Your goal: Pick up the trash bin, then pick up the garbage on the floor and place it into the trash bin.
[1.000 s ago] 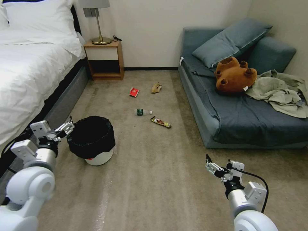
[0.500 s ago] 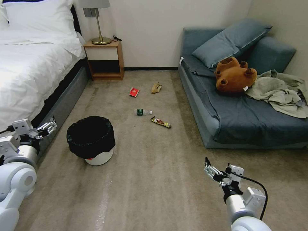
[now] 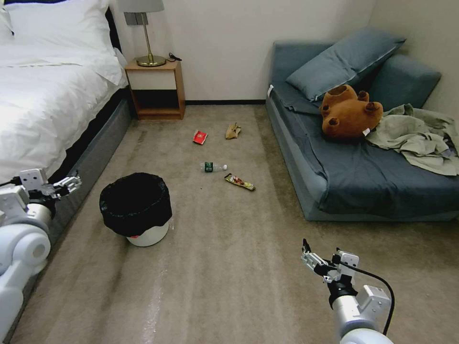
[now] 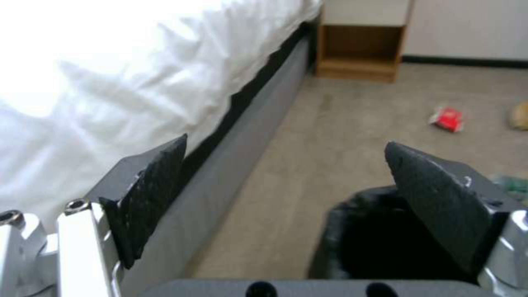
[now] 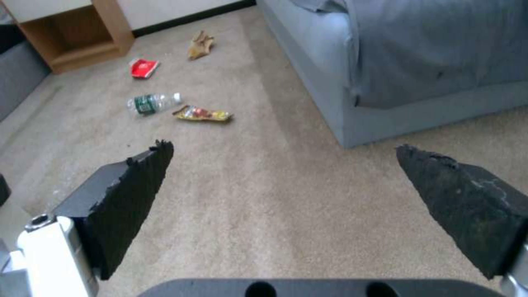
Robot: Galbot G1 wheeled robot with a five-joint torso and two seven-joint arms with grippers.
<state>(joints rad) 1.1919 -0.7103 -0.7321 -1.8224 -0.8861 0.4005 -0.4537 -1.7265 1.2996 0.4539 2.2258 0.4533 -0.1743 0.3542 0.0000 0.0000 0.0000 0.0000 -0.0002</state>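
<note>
The trash bin [image 3: 136, 209] stood on the carpet [image 3: 229, 267] beside the bed [image 3: 43, 110], its black bag hiding the rim and most of the white body. The left pincer [image 3: 71, 182] hovered at the bin's 9 o'clock, clear of it, jaws spread wide and empty. The right pincer [image 3: 309, 256] hung low at 4 o'clock, likewise wide open and empty. Toward 1 o'clock lay the garbage: a clear bottle [image 3: 213, 166] whose green label was too small to read, a yellow-brown wrapper [image 3: 239, 181], a red packet [image 3: 200, 137] and a tan paper bag [image 3: 233, 130]. In the left wrist view one finger [image 4: 434, 198] cut off part of the bin's mouth.
</note>
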